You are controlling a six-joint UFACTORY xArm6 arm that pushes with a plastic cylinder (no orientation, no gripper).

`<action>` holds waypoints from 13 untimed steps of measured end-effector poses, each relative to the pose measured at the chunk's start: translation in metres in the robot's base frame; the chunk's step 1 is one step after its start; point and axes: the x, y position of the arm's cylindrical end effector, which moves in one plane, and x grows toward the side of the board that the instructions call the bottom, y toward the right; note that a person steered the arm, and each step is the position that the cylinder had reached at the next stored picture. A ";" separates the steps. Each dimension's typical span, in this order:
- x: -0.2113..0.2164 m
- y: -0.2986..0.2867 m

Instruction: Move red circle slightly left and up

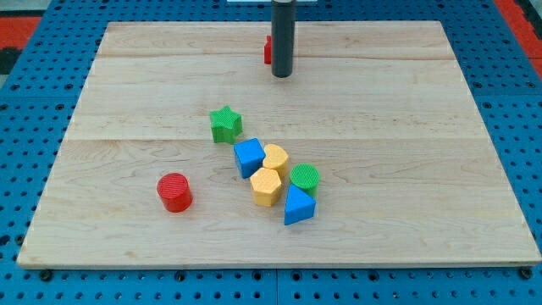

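The red circle is a short red cylinder at the view's lower left of the wooden board. My tip is at the view's top centre, far above and to the right of the red circle. It stands just right of a red block that the rod mostly hides, so its shape cannot be made out.
A green star lies mid-board. Below and right of it is a tight cluster: blue cube, yellow block, yellow hexagon, green circle, blue triangle.
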 end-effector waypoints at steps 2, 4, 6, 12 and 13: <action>-0.045 0.000; 0.059 0.027; 0.198 0.198; 0.207 -0.123; 0.173 -0.125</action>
